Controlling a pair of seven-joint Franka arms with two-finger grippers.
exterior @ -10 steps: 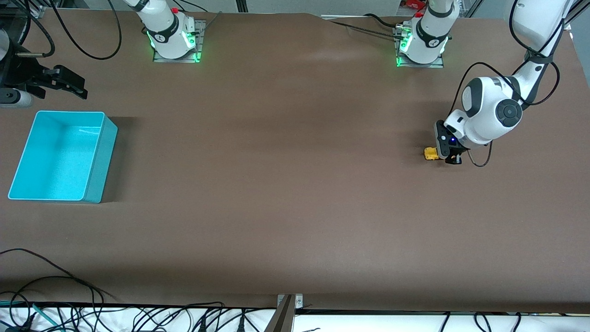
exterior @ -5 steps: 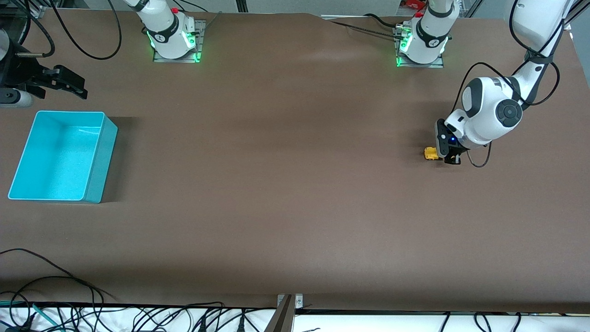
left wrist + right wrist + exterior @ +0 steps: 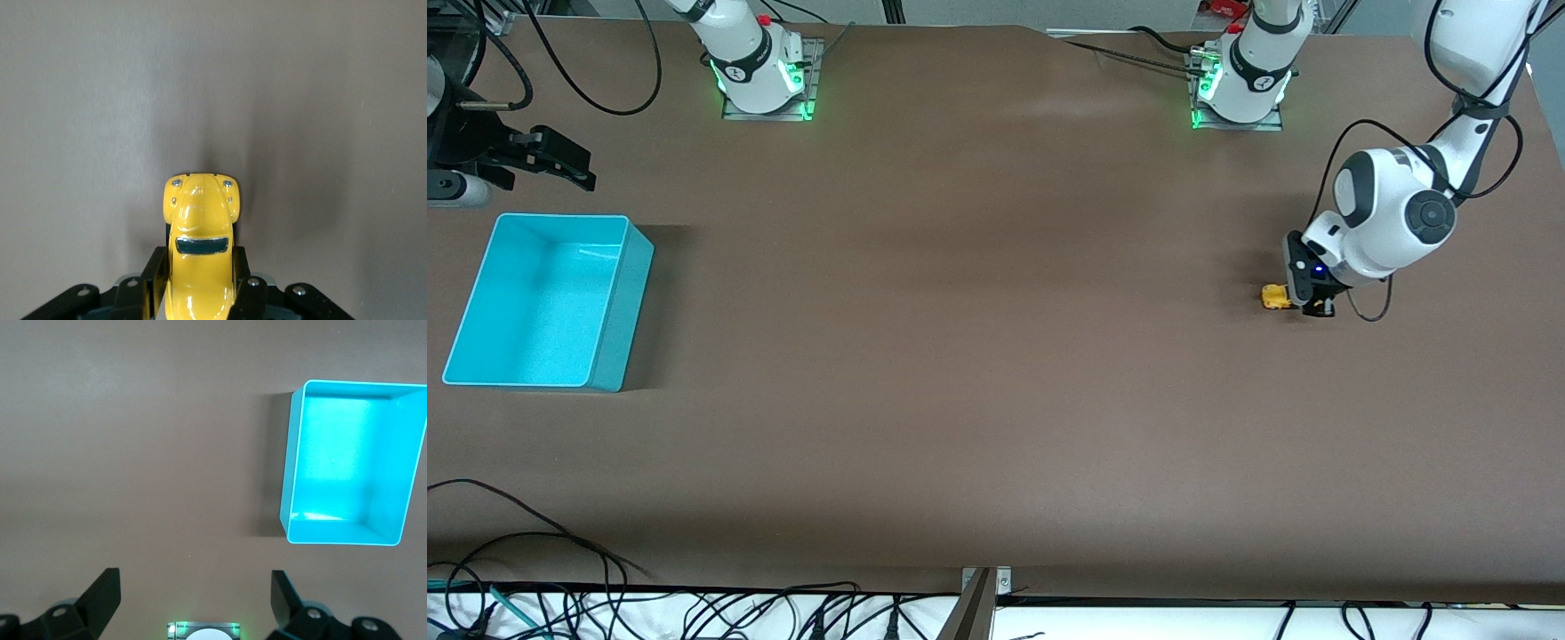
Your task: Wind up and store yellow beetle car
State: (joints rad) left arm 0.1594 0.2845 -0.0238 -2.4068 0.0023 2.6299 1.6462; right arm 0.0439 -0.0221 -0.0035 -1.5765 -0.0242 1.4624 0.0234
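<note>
The yellow beetle car sits low at the table surface toward the left arm's end. My left gripper is shut on it. In the left wrist view the car points away from the wrist, with its rear half clamped between the black fingers of the left gripper. The turquoise bin stands at the right arm's end, with nothing in it. My right gripper waits open above the table beside the bin, and its fingertips have nothing between them in the right wrist view.
Both arm bases stand along the table's edge farthest from the front camera. Loose cables lie past the edge nearest to it. The bin's rim shows in the right wrist view.
My left gripper has slid the car a short way along the table toward the left arm's end. The right arm has not moved.
</note>
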